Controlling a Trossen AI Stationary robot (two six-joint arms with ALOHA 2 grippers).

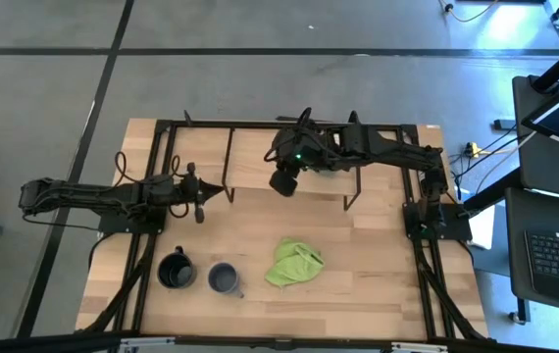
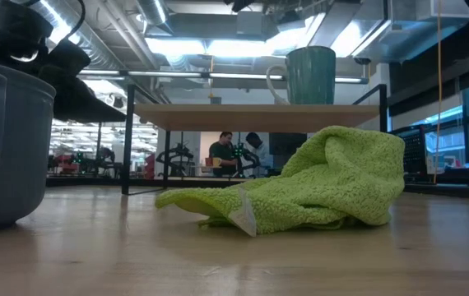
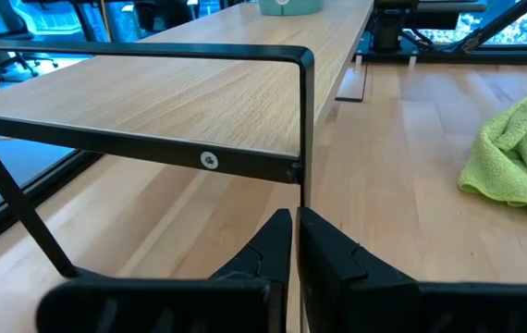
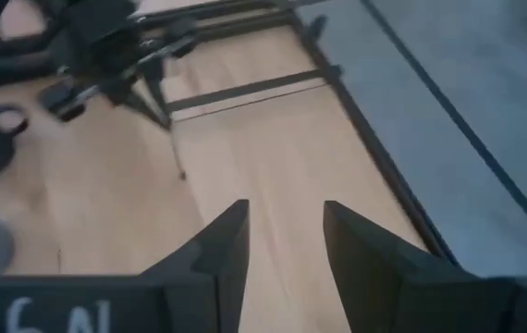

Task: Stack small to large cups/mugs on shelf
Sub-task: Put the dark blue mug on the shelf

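Note:
A pale mug [image 2: 308,74] stands upright on the shelf [image 2: 259,117]; its base also shows in the left wrist view [image 3: 291,6]. In the high view my right gripper hides it. My right gripper [image 1: 284,183] hangs over the shelf board [image 1: 260,162], open and empty [image 4: 285,208]. My left gripper [image 1: 211,193] is shut and empty [image 3: 295,217], just in front of the shelf's corner leg [image 3: 306,139]. The black mug [image 1: 175,270] and the grey-blue mug [image 1: 224,279] stand upright on the table near its front edge.
A crumpled lime-green cloth [image 1: 294,263] lies on the table to the right of the grey-blue mug, in front of the shelf [image 2: 317,185]. The grey-blue mug fills the low view's left side [image 2: 4,148]. People sit in the room behind the table [image 2: 239,152].

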